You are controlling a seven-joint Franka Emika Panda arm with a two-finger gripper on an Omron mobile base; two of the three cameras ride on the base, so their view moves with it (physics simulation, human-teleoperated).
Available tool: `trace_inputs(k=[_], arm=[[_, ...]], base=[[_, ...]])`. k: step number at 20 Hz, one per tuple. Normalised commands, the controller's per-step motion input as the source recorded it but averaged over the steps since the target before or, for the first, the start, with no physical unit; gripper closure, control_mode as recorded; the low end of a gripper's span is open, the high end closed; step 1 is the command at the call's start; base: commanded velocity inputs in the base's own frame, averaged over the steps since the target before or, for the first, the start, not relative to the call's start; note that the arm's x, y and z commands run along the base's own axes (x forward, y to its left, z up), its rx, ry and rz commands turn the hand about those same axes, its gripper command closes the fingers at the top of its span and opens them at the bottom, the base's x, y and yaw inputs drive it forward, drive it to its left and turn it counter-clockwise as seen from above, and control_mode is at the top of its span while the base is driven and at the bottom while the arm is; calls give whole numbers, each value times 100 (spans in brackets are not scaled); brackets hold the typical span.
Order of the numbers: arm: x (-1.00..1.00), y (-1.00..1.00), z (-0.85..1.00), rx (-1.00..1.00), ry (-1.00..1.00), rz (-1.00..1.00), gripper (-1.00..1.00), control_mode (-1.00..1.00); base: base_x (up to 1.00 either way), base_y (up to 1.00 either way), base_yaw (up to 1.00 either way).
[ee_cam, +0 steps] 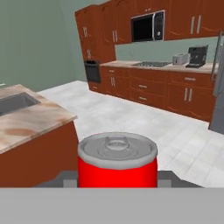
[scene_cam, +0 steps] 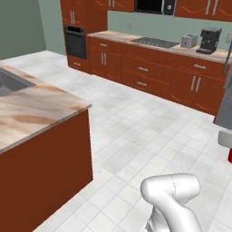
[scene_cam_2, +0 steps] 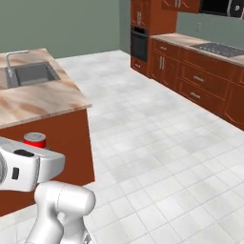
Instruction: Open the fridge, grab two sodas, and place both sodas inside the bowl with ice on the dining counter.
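Observation:
A red soda (ee_cam: 117, 168) with a silvery top stands upright between my gripper's (ee_cam: 117, 178) dark fingertips (ee_cam: 68, 177), which are shut on its sides. From the right base camera the same soda (scene_cam_2: 35, 139) pokes up above my white hand, just in front of the dining counter's (scene_cam_2: 38, 97) red-brown end. The dining counter (scene_cam: 36, 108) of marbled stone lies to the left. A grey slice of the fridge (scene_cam: 225, 108) shows at the right edge, and the fridge (ee_cam: 218, 100) also appears in the hand view. The bowl is out of view.
A grey sink (scene_cam_2: 31, 74) with a faucet (scene_cam_2: 14, 57) is set into the dining counter. Across the white tiled floor (scene_cam: 136, 131) runs the wall counter (scene_cam: 158, 50) with stove, toaster, coffee machine, and a built-in oven (scene_cam: 75, 41).

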Motion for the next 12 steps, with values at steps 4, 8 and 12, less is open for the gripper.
trace_inputs(k=[4,8,12], arm=[[0,0,0,0,0,0,100,100],[0,0,0,0,0,0,100,100],[0,0,0,0,0,0,100,100]], base=[[-72,100,18],[-68,100,15],[-37,100,6]])
